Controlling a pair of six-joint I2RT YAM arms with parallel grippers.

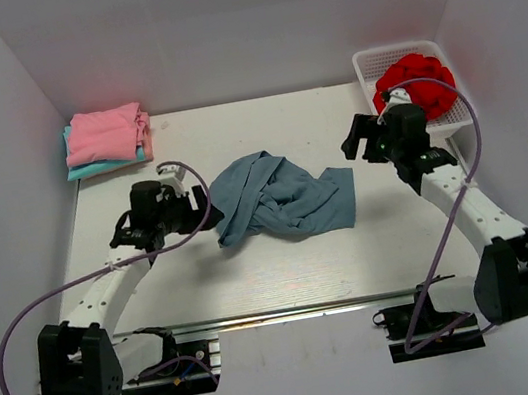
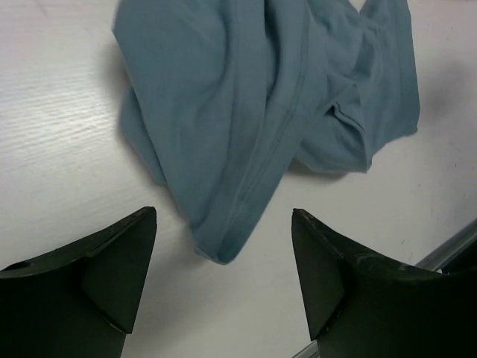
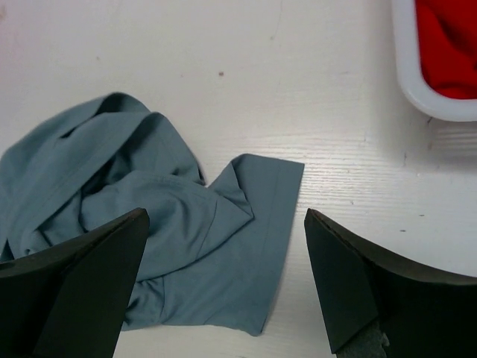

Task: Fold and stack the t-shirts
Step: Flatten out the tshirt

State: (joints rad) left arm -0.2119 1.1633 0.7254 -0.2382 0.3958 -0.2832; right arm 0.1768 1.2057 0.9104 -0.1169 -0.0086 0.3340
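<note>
The step in hand looks like spreading the blue tee [image 1: 279, 195] flat before any fold. It lies crumpled and twisted on the tabletop [image 1: 258, 280], between the two end effectors.

The left end effector [image 1: 196, 215] hovers with its jaws apart and nothing in them. In its wrist view a narrow, rolled end of the cloth sits just ahead, between the jaws. The right end effector [image 1: 361, 141] is also wide apart and empty, and a flat corner of the tee with a stitched hem lies just ahead of it.

To do this well, I judge each side should come down low against the tabletop and pinch one outer edge, ideally a hem. Drawing the two edges away from each other should then unwind the twist. Closing on the rolled bundle would likely trap several layers and carry the twist along.

The tee is thin, matte and limp, falling into soft ridges and folds. The tabletop is white with a fine grain and looks smooth, so the cloth should slide readily.

Well beyond the left end effector, a folded pink tee [image 1: 106, 133] rests on a teal tee [image 1: 87, 170]. Just beyond the right end effector, a red tee [image 1: 417, 81] is bunched in a white plastic mesh basket [image 1: 363, 64] with a smooth rim.
</note>
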